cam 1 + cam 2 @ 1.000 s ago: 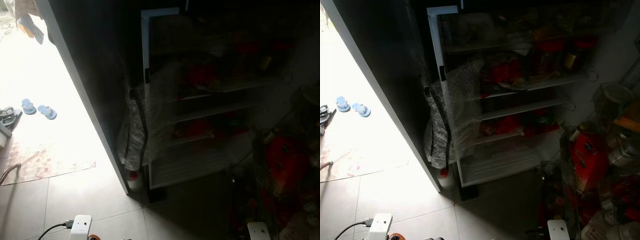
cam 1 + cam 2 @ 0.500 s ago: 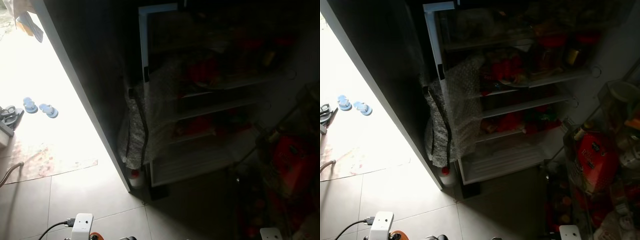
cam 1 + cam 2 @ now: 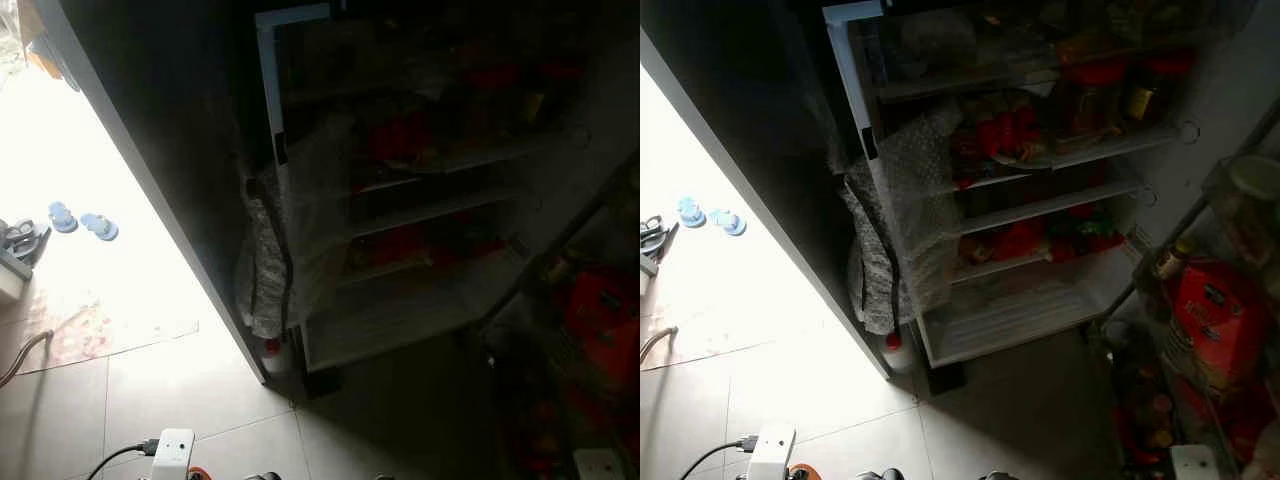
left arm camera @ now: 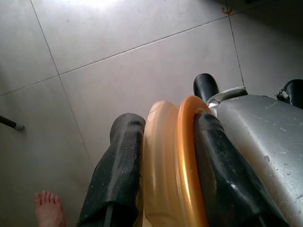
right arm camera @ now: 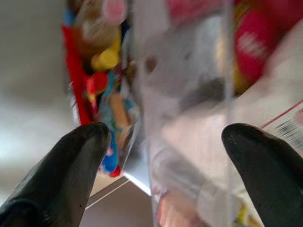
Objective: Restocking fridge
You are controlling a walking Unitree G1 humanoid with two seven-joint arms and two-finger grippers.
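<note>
My left pincer [image 4: 165, 156] clamps an orange disc [image 4: 173, 161] low over the tiles. The open fridge [image 3: 1020, 190] stands ahead, shelves crowded. My right pincer [image 5: 165, 146] is spread wide beside the door rack [image 3: 1215, 330]; I should square up before reaching.

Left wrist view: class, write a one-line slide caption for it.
Left gripper shut on an orange ring-shaped item above the tiled floor, a person's bare foot nearby.

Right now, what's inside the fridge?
The open fridge has white shelves crowded with red packets, jars and other food. A bubble-wrap bag hanging at its edge covers the shelves' left ends. The bottom shelf looks bare. The top is dim but holds plastic-wrapped items.
</note>
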